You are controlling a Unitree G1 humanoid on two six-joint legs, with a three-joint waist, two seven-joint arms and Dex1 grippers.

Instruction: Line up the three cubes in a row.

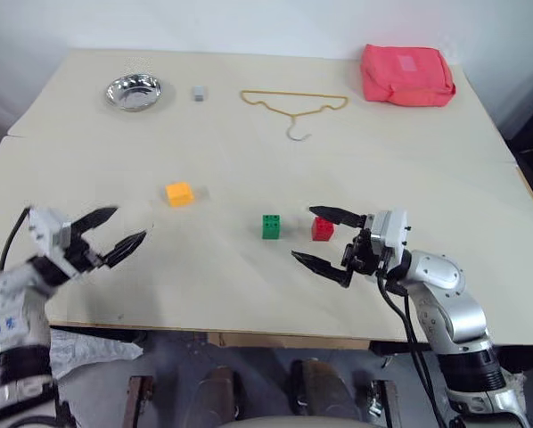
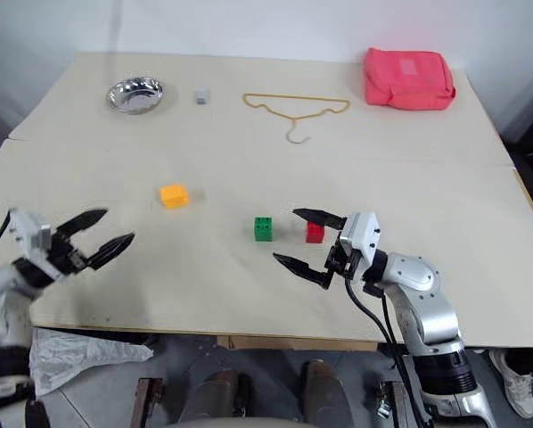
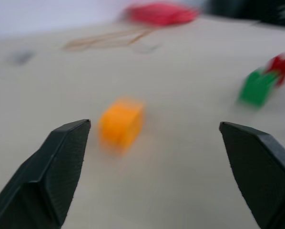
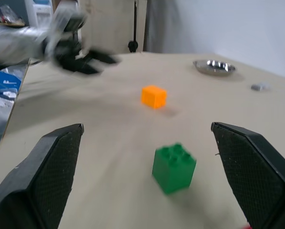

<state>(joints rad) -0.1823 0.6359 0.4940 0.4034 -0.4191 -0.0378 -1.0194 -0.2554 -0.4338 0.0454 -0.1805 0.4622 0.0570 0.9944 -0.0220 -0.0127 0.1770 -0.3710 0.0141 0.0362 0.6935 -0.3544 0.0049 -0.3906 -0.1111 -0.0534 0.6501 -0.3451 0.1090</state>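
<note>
Three cubes on the worktop (image 1: 249,143), both end effectors open and empty.
Green cube (image 1: 272,226) and red cube (image 1: 322,229) sit near each other; orange-yellow cube (image 1: 179,193) lies apart at their ten o'clock. Right end effector (image 1: 323,236) flanks the red cube; left end effector (image 1: 115,230) hovers at the orange-yellow cube's eight o'clock.

Head stereo pair looking down over the table (image 1: 249,294), both wrist cameras low and close, all sharing the orange-yellow cube (image 1: 179,193).
</note>
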